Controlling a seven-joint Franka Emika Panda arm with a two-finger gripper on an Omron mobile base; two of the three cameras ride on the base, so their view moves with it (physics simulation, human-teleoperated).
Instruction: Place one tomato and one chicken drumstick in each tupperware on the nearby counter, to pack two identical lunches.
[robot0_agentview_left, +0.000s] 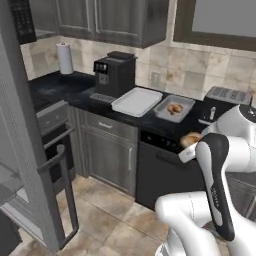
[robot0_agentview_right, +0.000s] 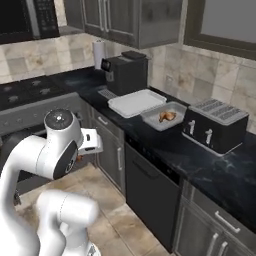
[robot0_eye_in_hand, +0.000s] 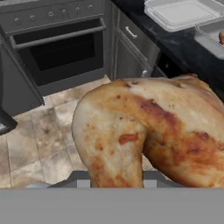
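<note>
Chicken drumstick (robot0_eye_in_hand: 153, 135) sits pinched in the tool (robot0_agentview_left: 189, 142), held in the air off the worktop (robot0_agentview_left: 150, 122) edge, above the floor. Ahead of tool on worktop: nearer tupperware (robot0_agentview_left: 174, 108) w/ a second drumstick (robot0_agentview_left: 175, 108) inside; farther tupperware (robot0_agentview_left: 136, 101) just beyond, by the coffee machine (robot0_agentview_left: 115, 74). Oven (robot0_eye_in_hand: 57, 48) beyond tool, lower down.

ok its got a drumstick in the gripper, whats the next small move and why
Probably carry the held chicken drumstick up and over to the empty tupperware beside the coffee machine. The other tupperware already holds a drumstick, and the gripper is shut on this one, off the counter edge.
</note>
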